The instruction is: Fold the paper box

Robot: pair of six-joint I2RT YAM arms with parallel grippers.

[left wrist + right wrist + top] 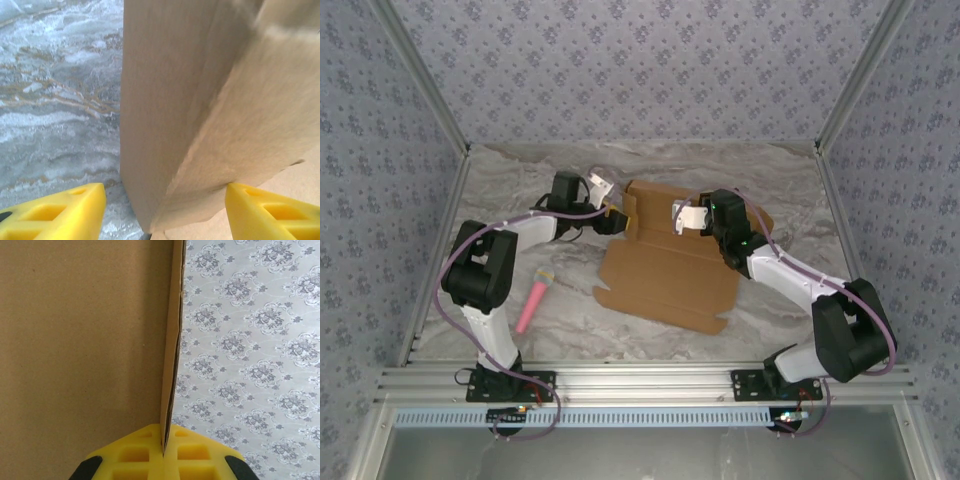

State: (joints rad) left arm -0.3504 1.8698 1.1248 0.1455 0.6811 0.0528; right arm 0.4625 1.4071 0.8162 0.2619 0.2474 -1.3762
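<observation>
Robot lab booth, aluminium frame (640,380), wallpapered walls (640,70), marbled table (520,180)

I see a pink pen-like stick (535,304) lying on the grey marbled table (775,185), with floral-patterned walls (640,70) around.

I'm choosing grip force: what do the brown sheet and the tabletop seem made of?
The paper box: matte brown cardboard, apparently; its cut edge looks thin and layered. The table: grey-white marble veining; real stone or printed covering cannot be told.
</observation>
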